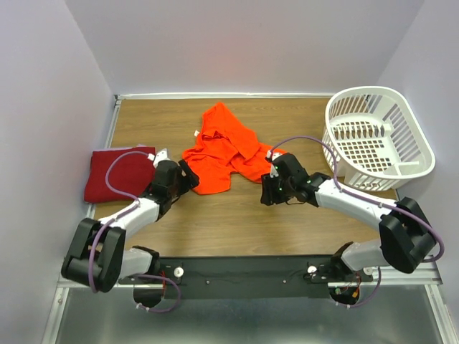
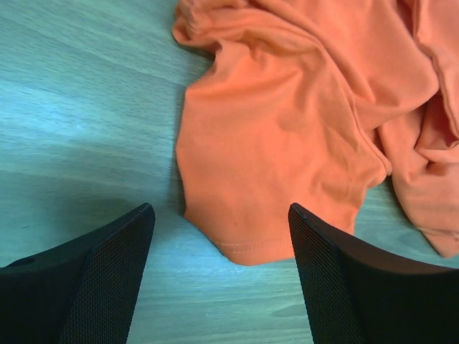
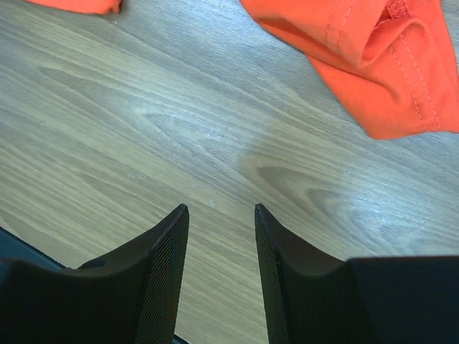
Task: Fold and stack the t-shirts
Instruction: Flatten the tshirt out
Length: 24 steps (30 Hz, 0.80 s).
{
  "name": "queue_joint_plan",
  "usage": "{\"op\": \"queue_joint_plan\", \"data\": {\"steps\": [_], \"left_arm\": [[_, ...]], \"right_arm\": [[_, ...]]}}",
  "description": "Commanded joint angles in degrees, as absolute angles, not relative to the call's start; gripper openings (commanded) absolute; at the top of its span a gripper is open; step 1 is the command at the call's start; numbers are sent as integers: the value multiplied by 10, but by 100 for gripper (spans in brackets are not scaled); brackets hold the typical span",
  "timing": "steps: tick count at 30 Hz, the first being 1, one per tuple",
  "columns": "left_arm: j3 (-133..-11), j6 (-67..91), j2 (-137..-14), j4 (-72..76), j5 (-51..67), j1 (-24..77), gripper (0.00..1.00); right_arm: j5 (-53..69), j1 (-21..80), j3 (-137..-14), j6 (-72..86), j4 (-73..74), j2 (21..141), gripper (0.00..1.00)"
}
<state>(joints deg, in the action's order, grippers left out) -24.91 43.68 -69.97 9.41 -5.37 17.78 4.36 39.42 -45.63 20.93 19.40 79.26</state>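
The bright orange-red t-shirt (image 1: pixel 224 147) lies crumpled in the middle of the wooden table. A dark crimson t-shirt (image 1: pixel 117 174) lies folded at the left edge. My left gripper (image 1: pixel 188 174) stands open just left of the orange shirt's near corner (image 2: pixel 251 244), with nothing between its fingers. My right gripper (image 1: pixel 267 190) hovers open over bare wood, just below the shirt's right sleeve (image 3: pixel 380 64), and holds nothing.
A white plastic lattice laundry basket (image 1: pixel 377 136) stands at the back right. Grey walls close in the table on the left, back and right. Bare wood (image 1: pixel 237 222) stretches between the shirt and the arm bases.
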Motion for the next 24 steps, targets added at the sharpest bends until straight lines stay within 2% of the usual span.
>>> {"op": "queue_joint_plan", "data": {"steps": [1, 14, 24], "left_arm": [[-270, 453, -739, 134, -18, 175, 82], [-295, 468, -788, 123, 25, 175, 75], [-308, 473, -722, 127, 72, 176, 69]], "right_arm": [[35, 397, -447, 211, 192, 774, 49], [30, 397, -441, 212, 192, 766, 49], [32, 397, -440, 211, 192, 766, 49]]}}
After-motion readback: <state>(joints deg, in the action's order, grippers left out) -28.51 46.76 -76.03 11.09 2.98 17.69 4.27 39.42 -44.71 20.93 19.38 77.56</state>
